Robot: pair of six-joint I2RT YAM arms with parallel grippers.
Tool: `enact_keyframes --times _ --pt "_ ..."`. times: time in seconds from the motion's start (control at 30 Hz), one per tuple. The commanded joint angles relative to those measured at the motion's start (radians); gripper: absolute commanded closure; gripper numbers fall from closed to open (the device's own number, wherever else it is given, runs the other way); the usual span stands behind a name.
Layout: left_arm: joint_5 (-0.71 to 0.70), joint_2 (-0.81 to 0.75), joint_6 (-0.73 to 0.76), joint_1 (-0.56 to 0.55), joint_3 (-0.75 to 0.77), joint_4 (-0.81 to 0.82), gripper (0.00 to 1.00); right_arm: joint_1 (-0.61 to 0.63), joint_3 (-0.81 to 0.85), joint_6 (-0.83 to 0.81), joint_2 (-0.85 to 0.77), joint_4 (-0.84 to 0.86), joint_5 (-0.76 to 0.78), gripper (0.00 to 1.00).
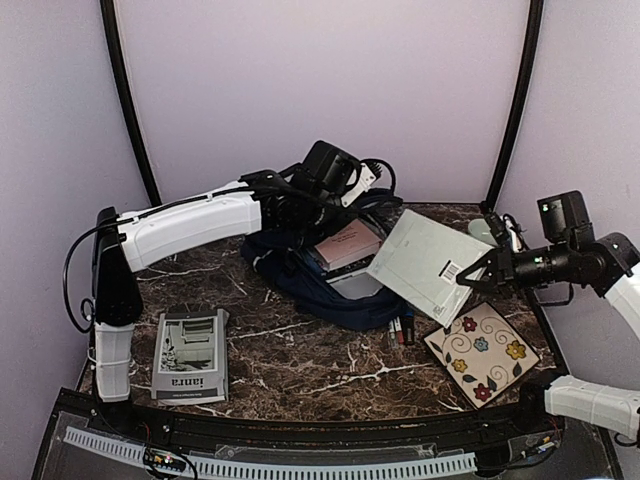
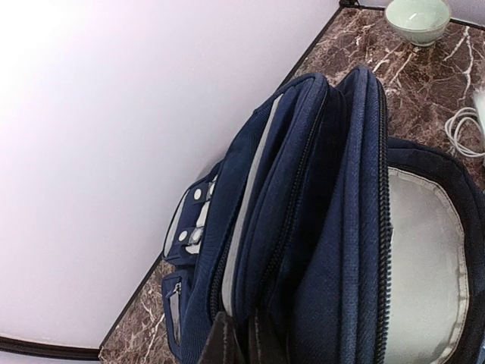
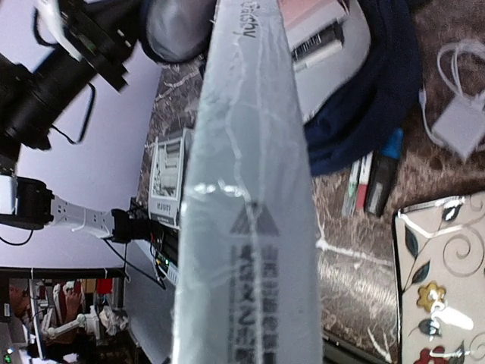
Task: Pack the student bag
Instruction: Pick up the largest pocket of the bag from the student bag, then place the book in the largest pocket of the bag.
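Top external view: the student bag (image 1: 320,295) sits at the back middle of the marble surface (image 1: 300,365), mouth open, with a pink-covered book (image 1: 347,243) lying inside. The left arm (image 1: 200,225) stretches across to the bag's rear side. In the left wrist view the left jaws are pinched shut on a fold of navy fabric beside the zips. Over on the right, the right jaws are clamped on the edge of a flat, pale wrapped package (image 1: 430,262), held tilted with its barcode showing, and it overlaps the bag's right edge here. A few pens (image 1: 400,330) lie just beside the bag, and a flowered notebook (image 1: 483,352) is near them at right front. A grey booklet (image 1: 190,355) lies well apart at left front. A pale green bowl (image 2: 415,19) stands in the back right corner.
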Motion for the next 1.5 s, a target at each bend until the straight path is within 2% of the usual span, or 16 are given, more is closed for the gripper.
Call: enact_keyframes --times 0.0,0.1,0.17,0.23,0.33,0.37,0.47,0.57,0.7,1.13,1.47 --pt "-0.089 -0.035 0.028 0.04 0.074 0.157 1.0 0.004 -0.008 0.029 -0.063 -0.01 -0.101 1.0" --pt "-0.057 -0.036 -0.005 0.05 0.075 0.137 1.0 0.005 -0.025 0.05 -0.085 0.001 -0.071 1.0" --pt "0.01 -0.048 -0.048 0.05 0.077 0.122 1.0 0.005 -0.115 0.132 -0.102 0.145 -0.1 1.0" --pt "0.067 -0.06 -0.075 0.047 0.078 0.119 1.0 0.005 -0.249 0.298 -0.112 0.447 -0.153 1.0" --pt "0.099 -0.066 -0.083 0.039 0.082 0.117 1.0 0.005 -0.419 0.567 -0.058 1.002 -0.122 1.0" --pt "0.104 -0.067 -0.085 0.036 0.085 0.113 1.0 0.006 -0.423 0.58 -0.014 1.085 -0.09 1.0" --pt "0.123 -0.068 -0.101 0.036 0.096 0.096 1.0 0.017 -0.363 0.543 0.148 1.194 -0.059 1.0" --pt "0.135 -0.072 -0.109 0.036 0.098 0.094 1.0 0.045 -0.331 0.543 0.304 1.432 -0.059 1.0" --pt "0.136 -0.074 -0.102 0.036 0.101 0.097 1.0 0.089 -0.241 0.543 0.491 1.595 -0.059 1.0" --pt "0.146 -0.072 -0.074 0.039 0.103 0.107 1.0 0.152 -0.146 0.543 0.591 1.633 -0.059 1.0" --pt "0.14 -0.078 -0.073 0.05 0.11 0.093 1.0 0.153 -0.299 0.543 0.328 1.378 -0.059 1.0"
